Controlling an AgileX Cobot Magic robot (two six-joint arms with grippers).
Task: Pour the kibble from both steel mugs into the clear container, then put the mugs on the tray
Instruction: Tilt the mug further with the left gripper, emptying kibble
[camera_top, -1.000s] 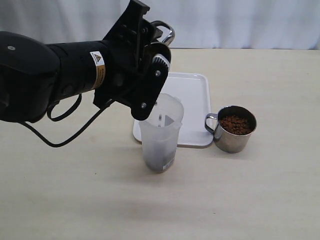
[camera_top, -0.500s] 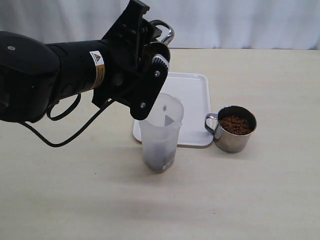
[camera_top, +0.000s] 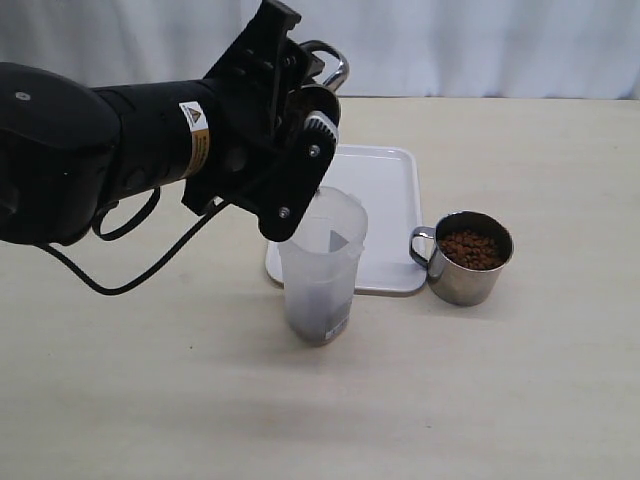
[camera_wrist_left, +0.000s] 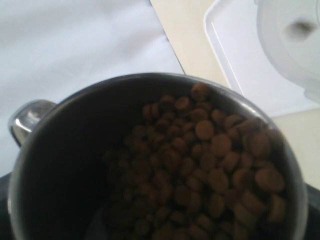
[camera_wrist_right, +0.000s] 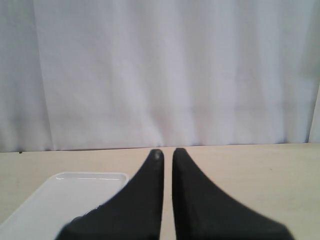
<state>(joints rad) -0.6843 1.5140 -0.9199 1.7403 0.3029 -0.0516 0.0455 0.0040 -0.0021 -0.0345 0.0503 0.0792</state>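
Left gripper grips a tilted mug, mouth angled at the container just below; right gripper sits closed, empty.

We count two of the steel kind: one raised mug at the left and far side, and one standing mug at the right. There is one clear container near the middle, one white tray just beyond it, and one table under all of them. The kibble is too plentiful to count; we find two lots, one in each mug.
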